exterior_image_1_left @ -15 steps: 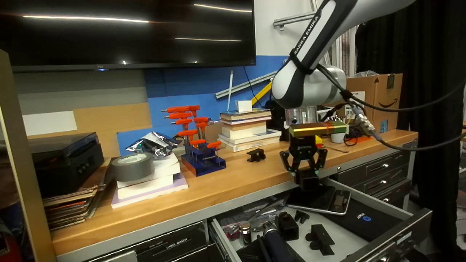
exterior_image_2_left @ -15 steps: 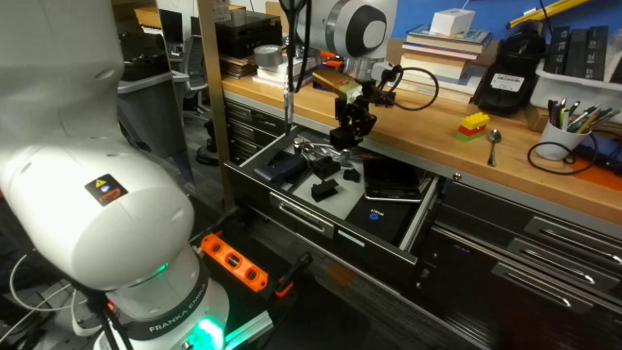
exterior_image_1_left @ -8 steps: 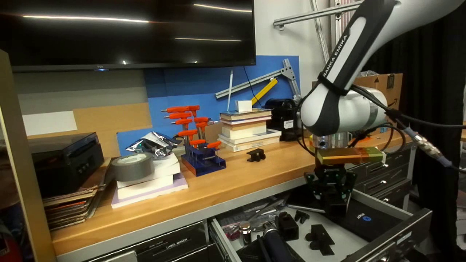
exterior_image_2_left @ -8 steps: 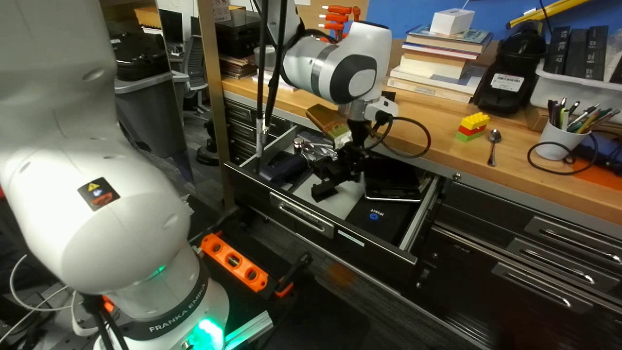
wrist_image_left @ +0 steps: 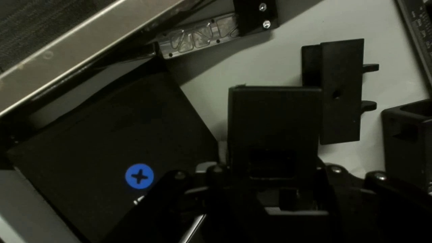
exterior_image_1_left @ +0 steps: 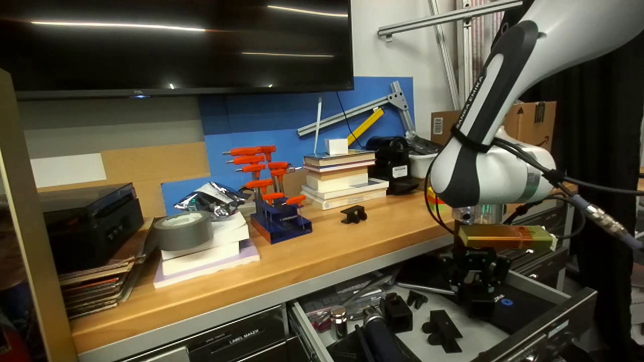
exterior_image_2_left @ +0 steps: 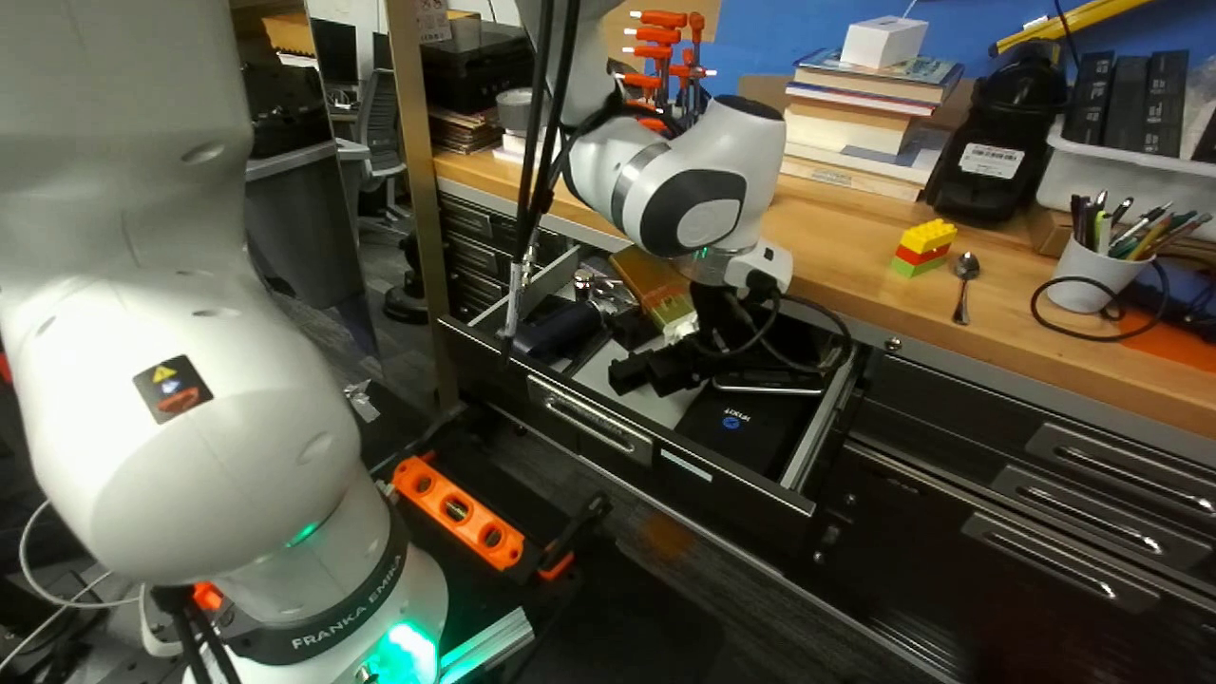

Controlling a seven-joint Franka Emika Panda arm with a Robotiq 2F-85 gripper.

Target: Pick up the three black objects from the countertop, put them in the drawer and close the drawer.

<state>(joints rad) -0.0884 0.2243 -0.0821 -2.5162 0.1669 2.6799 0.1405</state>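
While our gripper (wrist_image_left: 272,170) has its fingers clamped on a black block (wrist_image_left: 274,125) low within the open drawer (exterior_image_2_left: 750,503), we judge it best to hold the block steady, ease it straight down to the pale drawer floor (wrist_image_left: 287,64), and part the fingers only once it rests. Just beside it lie a pronged black bracket (wrist_image_left: 341,94) and, on the opposite side, a flat black case (wrist_image_left: 135,135); we cannot tell whether the block touches either, so we should favour bare floor and lift out vertically afterwards. Compared with 1 second ago, gripper and block are lower and nearer the drawer's front, away from the wooden edge. Farther off, another black object (exterior_image_1_left: 354,215) stands on the countertop (exterior_image_1_left: 322,249) exactly where it was, so at least 1 more trip seems due before closing.
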